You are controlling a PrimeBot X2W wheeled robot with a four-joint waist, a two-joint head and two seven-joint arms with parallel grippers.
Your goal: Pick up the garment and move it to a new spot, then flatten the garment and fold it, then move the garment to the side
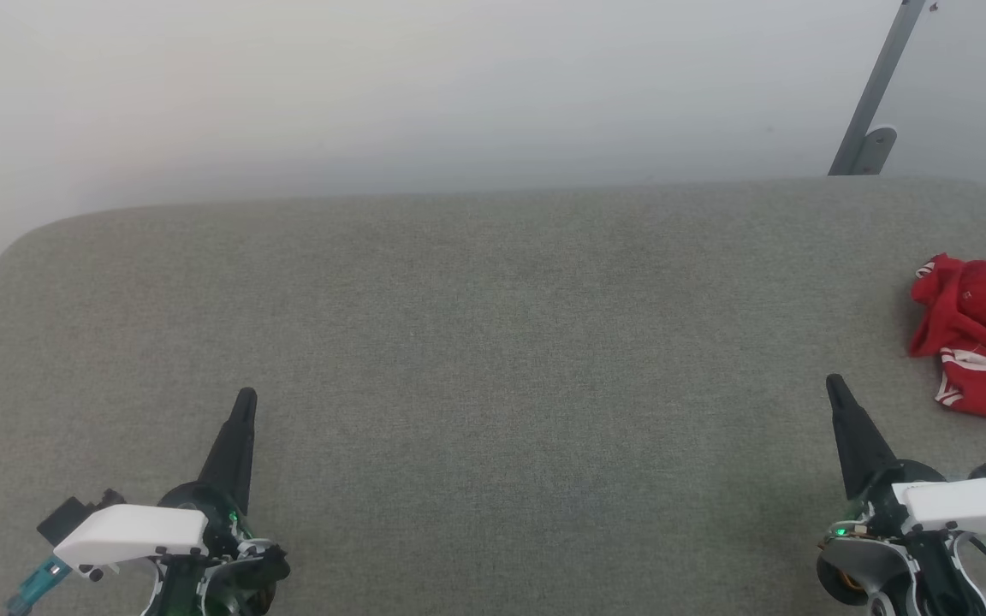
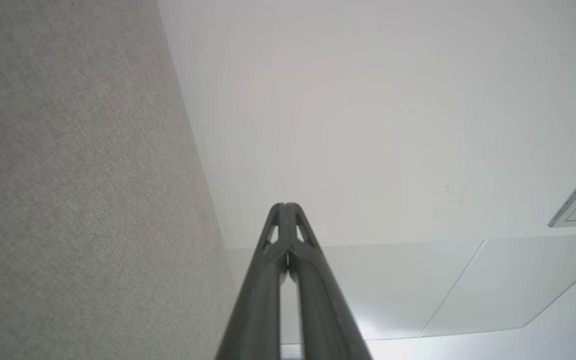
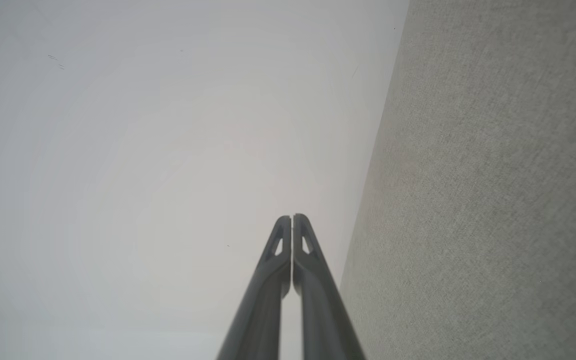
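Garment [image 1: 985,334] located at the far right of the table [image 1: 493,325], lying crumpled in a heap on the grey woven surface. Its right part is cut off by the edge of the head view. The fabric is bright red, and red-and-white striped bands show at its upper left corner and along its near left hem. Condition: bunched, neither flattened nor folded.

Left gripper [image 1: 245,397] is at the near left of the table, pointing toward the far side. Its two dark fingers are pressed together with the tips meeting, and nothing is held between them. The left wrist view agrees: the fingertips [image 2: 279,212] touch, with a thin slit showing lower down.

Right gripper [image 1: 834,382] is at the near right, also pointing toward the far side. Its fingers are closed tip to tip and hold nothing. The right wrist view shows the same, with a hairline seam between the fingertips [image 3: 302,225]. This gripper stands near the garment, to its near left, and is not in contact with it.

The two grippers are well apart, with grey table surface between them. Each wrist carries a white cover [image 1: 129,530]. A pale wall [image 1: 459,85] rises beyond the table's far edge. A grey metal bracket [image 1: 874,111] is fixed to the wall at the far right.
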